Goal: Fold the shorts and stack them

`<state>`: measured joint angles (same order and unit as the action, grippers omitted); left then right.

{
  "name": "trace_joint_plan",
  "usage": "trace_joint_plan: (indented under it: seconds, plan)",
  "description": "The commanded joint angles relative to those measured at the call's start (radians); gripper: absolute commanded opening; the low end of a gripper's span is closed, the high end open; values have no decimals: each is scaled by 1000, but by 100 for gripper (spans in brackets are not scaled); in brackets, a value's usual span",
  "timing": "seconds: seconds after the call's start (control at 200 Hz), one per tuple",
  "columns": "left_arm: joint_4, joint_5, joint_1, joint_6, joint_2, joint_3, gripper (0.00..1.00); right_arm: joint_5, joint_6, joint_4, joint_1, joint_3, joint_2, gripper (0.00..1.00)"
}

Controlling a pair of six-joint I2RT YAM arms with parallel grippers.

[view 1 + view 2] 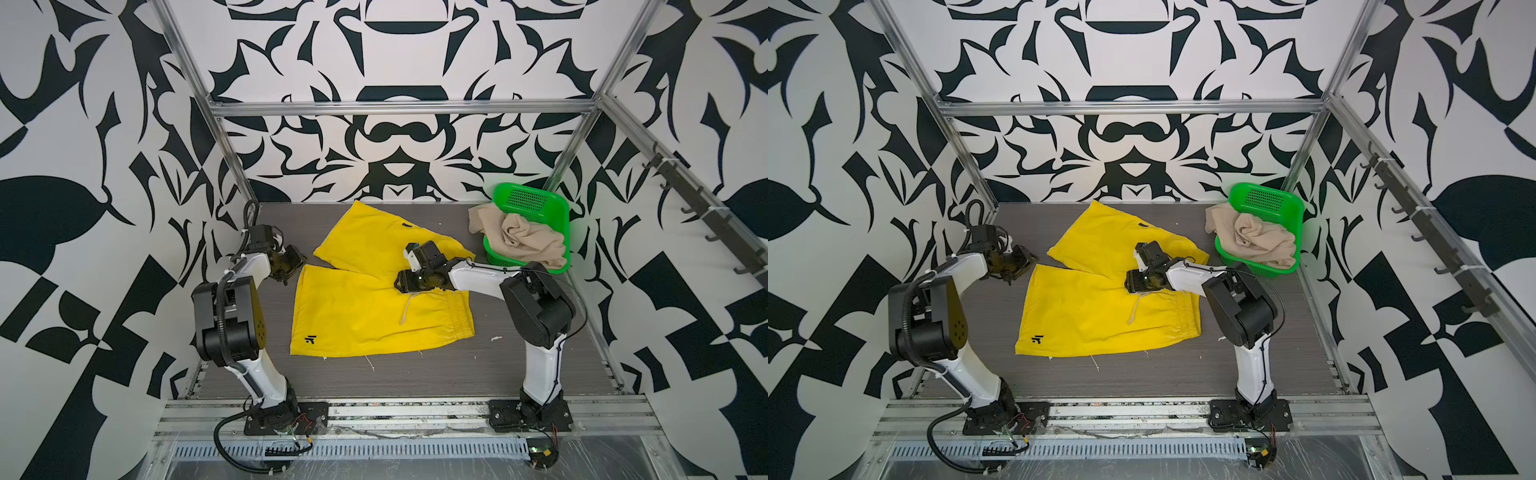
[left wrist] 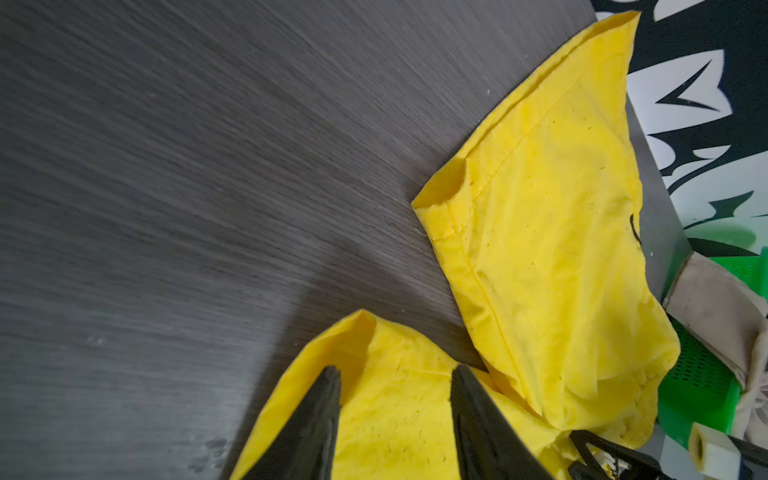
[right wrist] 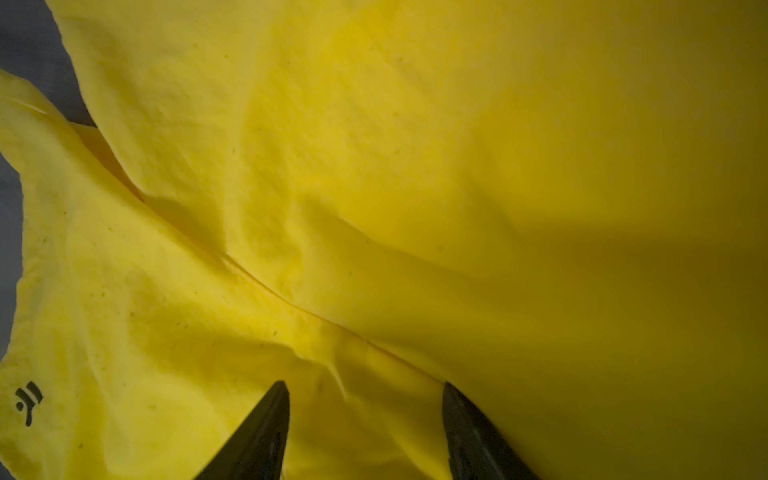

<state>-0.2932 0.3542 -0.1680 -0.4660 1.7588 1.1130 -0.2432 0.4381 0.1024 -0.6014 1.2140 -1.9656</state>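
The yellow shorts [image 1: 353, 320] [image 1: 1084, 320] lie spread on the dark table in both top views, waistband to the right and legs to the left and back. My left gripper [image 1: 296, 266] [image 2: 397, 374] is open at the near leg's hem corner, and yellow cloth [image 2: 540, 249] lies under its spread fingers. My right gripper [image 1: 400, 284] [image 3: 365, 388] hovers open over the crotch seam of the yellow cloth [image 3: 374, 166], near the white drawstring [image 1: 406, 309]. The beige shorts [image 1: 523, 241] [image 1: 1258, 241] lie crumpled in the green basket.
The green perforated basket [image 1: 528, 199] [image 1: 1262, 199] stands tilted at the back right corner, also seen in the left wrist view [image 2: 698, 390]. Aluminium frame posts and patterned walls enclose the table [image 1: 415, 374]. A hook rail [image 1: 706, 216] runs along the right wall.
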Motion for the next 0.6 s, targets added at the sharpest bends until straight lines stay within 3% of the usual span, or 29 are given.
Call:
trace_joint_plan:
  seconds: [0.0, 0.2, 0.31, 0.505, 0.595]
  plan:
    - [-4, 38, -1, 30, 27, -17, 47, 1, -3, 9, 4, 31, -9, 62]
    - [-7, 55, -1, 36, 52, -17, 46, -2, -1, 10, 4, 40, -4, 62]
    - [-6, 74, -1, 33, 72, -12, 41, -2, 3, 8, 4, 41, -1, 62]
    - [-5, 69, -1, 21, 52, -12, 14, -4, 5, 9, 4, 42, 0, 62]
    - [-18, 42, -1, 21, 26, 9, 7, 8, 5, 18, 4, 34, 5, 62]
